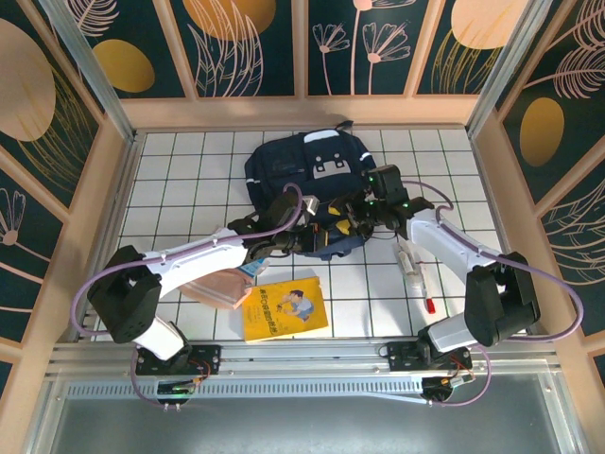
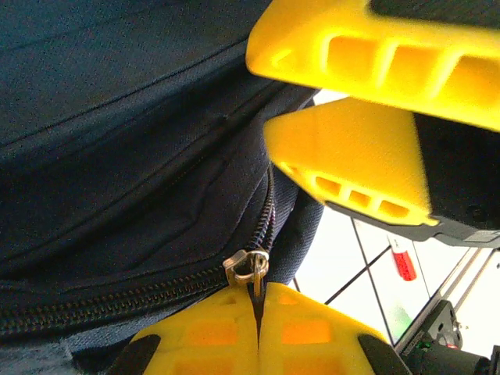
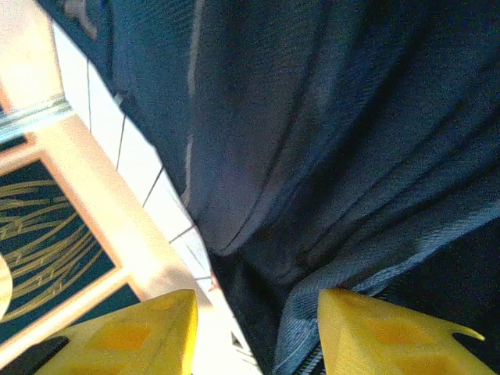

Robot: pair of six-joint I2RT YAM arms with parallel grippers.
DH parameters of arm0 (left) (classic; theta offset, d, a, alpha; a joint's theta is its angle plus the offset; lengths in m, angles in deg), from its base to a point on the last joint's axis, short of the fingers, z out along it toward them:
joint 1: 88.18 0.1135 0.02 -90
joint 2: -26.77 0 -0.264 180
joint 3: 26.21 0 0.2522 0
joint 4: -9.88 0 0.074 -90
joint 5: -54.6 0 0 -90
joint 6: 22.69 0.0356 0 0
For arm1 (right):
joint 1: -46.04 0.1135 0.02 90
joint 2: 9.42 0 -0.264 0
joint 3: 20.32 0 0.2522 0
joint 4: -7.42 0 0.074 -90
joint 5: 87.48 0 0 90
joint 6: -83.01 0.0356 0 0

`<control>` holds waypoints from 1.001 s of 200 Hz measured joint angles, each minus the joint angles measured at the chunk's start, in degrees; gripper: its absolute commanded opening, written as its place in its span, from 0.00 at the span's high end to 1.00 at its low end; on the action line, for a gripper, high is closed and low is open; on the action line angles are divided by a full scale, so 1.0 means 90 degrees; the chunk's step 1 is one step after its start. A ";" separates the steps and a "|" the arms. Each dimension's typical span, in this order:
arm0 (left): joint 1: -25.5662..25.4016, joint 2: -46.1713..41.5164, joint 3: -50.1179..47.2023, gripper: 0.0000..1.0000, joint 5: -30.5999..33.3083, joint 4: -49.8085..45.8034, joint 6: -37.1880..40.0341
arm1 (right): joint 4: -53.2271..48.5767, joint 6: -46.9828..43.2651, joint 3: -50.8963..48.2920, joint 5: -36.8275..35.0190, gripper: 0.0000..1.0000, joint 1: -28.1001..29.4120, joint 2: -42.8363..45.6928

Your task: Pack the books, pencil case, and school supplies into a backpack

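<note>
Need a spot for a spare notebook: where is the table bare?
Bare tiles: left of the backpack up to the wall, right of it likewise, and between the yellow book and the red pen. Crowded: the backpack's near edge, where left arm and right arm meet, and the pouch beside the book.

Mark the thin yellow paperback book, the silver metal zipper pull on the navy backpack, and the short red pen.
Thin yellow paperback book [image 1: 285,310]: top view, cover centre.
Silver metal zipper pull [image 2: 242,266]: left wrist view, slider body.
Short red pen [image 1: 430,304]: top view, red end.
</note>
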 measured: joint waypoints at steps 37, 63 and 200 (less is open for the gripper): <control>0.0000 -0.0051 -0.0114 1.00 0.0022 0.0221 -0.0005 | -0.0478 0.0214 0.0000 -0.0544 0.51 0.0005 0.0272; 0.0000 -0.0068 -0.0155 1.00 -0.0017 0.0328 0.0019 | -0.0580 0.0393 -0.0066 -0.0707 0.63 0.0119 0.0342; 0.0554 -0.1307 -0.1161 1.00 0.0724 -0.0294 0.1333 | -0.1139 -0.1037 0.0542 -0.1209 1.00 -0.0180 0.0126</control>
